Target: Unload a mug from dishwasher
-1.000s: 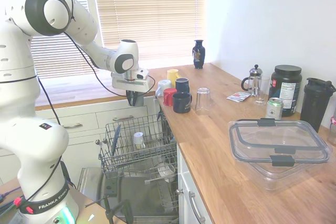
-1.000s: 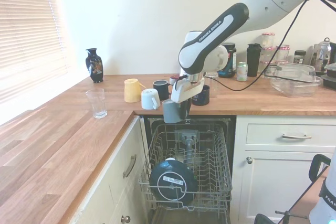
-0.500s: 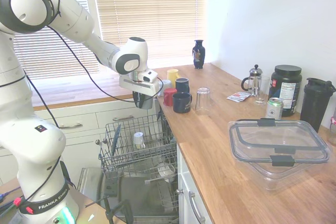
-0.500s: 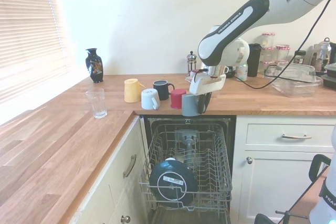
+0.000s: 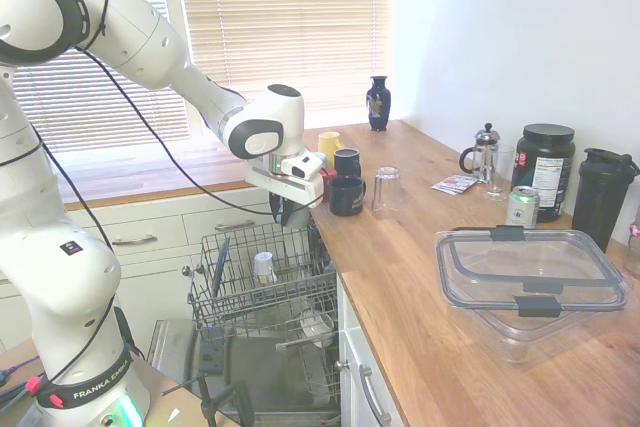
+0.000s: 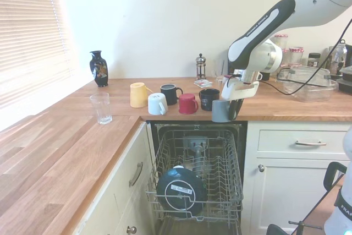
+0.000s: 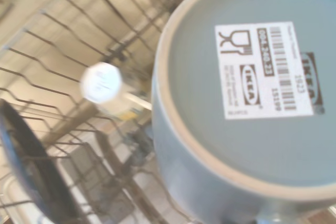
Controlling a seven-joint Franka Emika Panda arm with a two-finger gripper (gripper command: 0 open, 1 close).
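Could see the gripper (image 6: 231,109) fingers in either outside view, dark next to the mug (image 6: 221,111). In the first exterior view the mug was just a grey shape behind the fingers. In the wrist view the mug (image 7: 247,103) ran off the frame at 3 and 6 o'clock, and the rack (image 7: 68,77) behind it was blurry. The dishwasher (image 5: 262,367) door got cut off at 6 o'clock. The lettering on the dark round thing (image 6: 181,191) in the rack was too small to read.
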